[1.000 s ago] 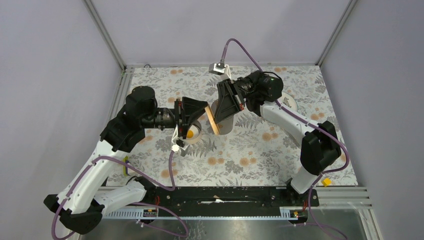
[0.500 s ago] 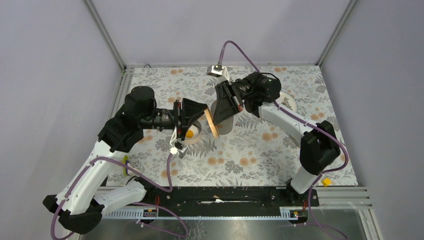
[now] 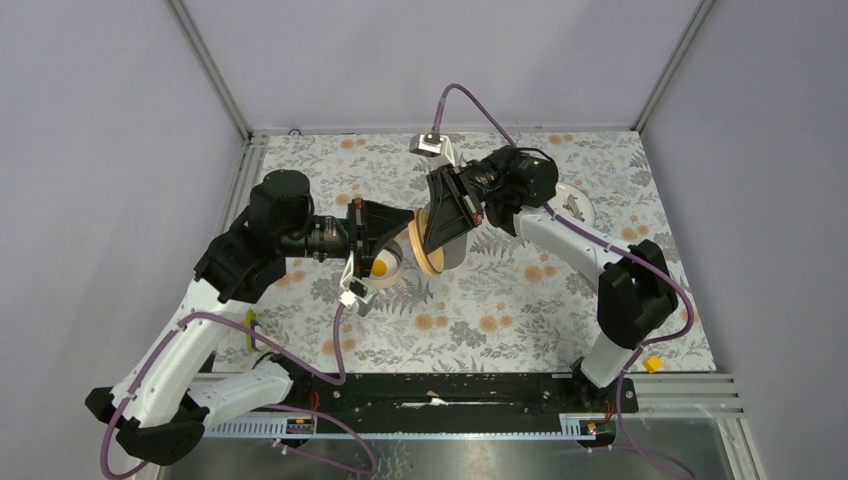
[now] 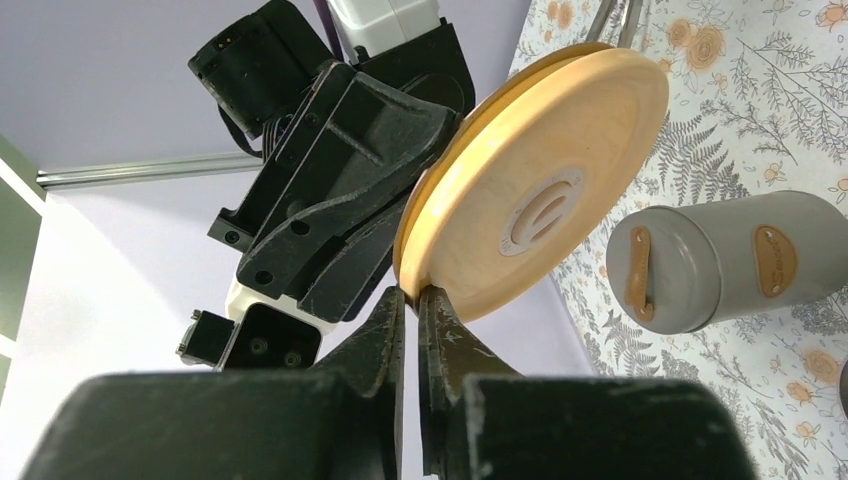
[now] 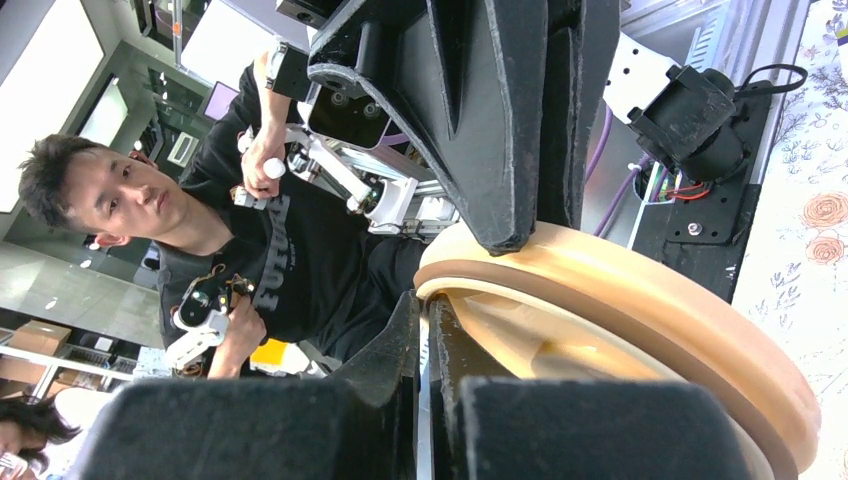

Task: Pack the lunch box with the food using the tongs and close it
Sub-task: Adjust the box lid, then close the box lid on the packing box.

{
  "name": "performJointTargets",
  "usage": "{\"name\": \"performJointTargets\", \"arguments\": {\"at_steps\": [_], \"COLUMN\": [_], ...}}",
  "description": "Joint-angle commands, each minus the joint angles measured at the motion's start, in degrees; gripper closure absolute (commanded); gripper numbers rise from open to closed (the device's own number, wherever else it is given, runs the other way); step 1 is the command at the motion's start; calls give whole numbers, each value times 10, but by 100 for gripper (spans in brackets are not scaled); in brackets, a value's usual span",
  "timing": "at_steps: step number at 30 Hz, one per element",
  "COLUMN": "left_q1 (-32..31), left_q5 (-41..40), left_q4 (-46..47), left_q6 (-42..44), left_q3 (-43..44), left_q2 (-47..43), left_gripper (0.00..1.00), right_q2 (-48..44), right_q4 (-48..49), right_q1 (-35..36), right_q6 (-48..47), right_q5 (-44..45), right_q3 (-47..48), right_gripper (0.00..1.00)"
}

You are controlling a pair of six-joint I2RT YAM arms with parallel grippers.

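Observation:
A round plastic lid hangs on edge in mid-air between my two grippers. My left gripper is shut on its lower rim. From the opposite side, my right gripper is shut on the rim too. Seen from above, the lid sits between the left gripper and the right gripper. The grey cylindrical lunch box with tan straps lies just beyond the lid. A fried egg rests in a white round bowl under my left gripper. Slim silver bars, possibly the tongs, show at the frame's top edge.
A white plate lies on the floral cloth behind the right arm. Metal rails and grey walls bound the table on three sides. A cable with a small grey box hangs over the far middle.
My left gripper has shut on the lid's rim. The lid has tipped, and more of its face shows from above. The right gripper has shifted slightly left with it.

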Motion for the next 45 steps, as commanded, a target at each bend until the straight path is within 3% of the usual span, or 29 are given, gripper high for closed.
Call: {"name": "performJointTargets", "arguments": {"at_steps": [1, 6, 9, 20, 22, 27, 33, 36, 40, 45], "left_q1": [-9, -9, -10, -9, -9, -9, 8, 32, 81, 162], "left_q5": [11, -8, -25, -137, -156, -189, -210, -199, -177, -129], "left_q4": [-5, -33, -33, -52, -48, -41, -43, -61, -92, -117], "left_q6": [-16, -38, -80, -255, -301, -375, -480, -542, -637, -752], "left_q3": [7, 9, 12, -2, -3, -14, -4, 7, 13, 15], "left_q2": [-6, -13, -13, 2, 12, 19, 34, 43, 56, 75], "left_gripper": [100, 100, 100, 100, 100, 100, 100, 100, 100, 100], "right_q2": [-1, 8, 16, 22, 11, -39, -60, -65, -57, -67], "right_q4": [70, 69, 71, 40, -37, -360, -637, -814, -1118, -1220], "right_q1": [4, -2, -11, -104, -125, -162, -200, -214, -217, -217], "right_q6": [4, 15, 23, 25, -26, -245, -447, -609, -865, -983], "right_q5": [-45, -45, -45, -7, 18, 69, 99, 131, 227, 302], "right_q3": [17, 31, 44, 76, 65, 59, 94, 137, 239, 273], "right_gripper": [94, 80, 65, 47, 46, 43, 39, 37, 29, 28]}}
